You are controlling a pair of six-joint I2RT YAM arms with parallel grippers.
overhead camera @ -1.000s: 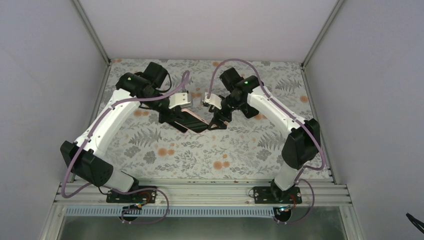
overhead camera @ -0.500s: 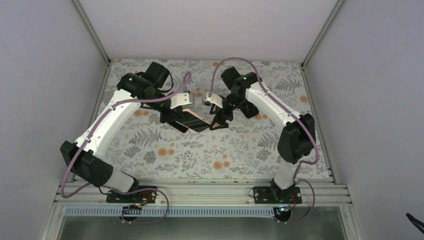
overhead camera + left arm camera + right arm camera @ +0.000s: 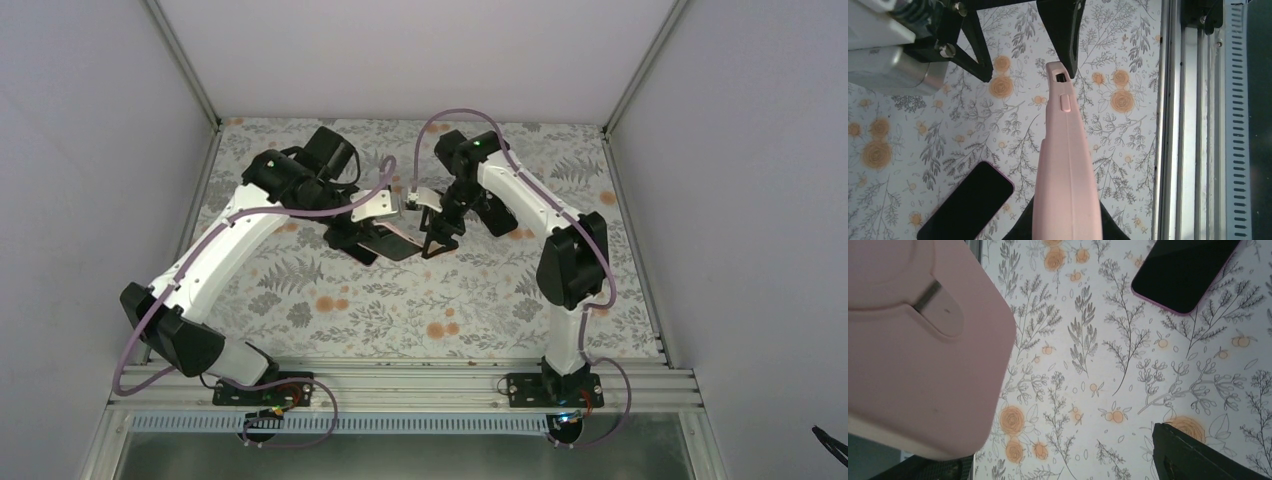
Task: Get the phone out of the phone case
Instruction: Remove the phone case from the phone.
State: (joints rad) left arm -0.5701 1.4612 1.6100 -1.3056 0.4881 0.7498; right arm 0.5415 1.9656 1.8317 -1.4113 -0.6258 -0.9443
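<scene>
Centrally, the floral table (image 3: pixel 480 300) is spanned by both arms. The pink phone case (image 3: pixel 1065 165) is clamped edgewise in the closed left claw (image 3: pixel 1064 227). The phone (image 3: pixel 968 205) is still in the case. The right claw (image 3: pixel 1028 70) is spread wide at the case's tip, with nothing gripped.

light even, soft overhead | shadows faint | wrist cams: near case (image 3: pixel 918 350) blurred
</scene>
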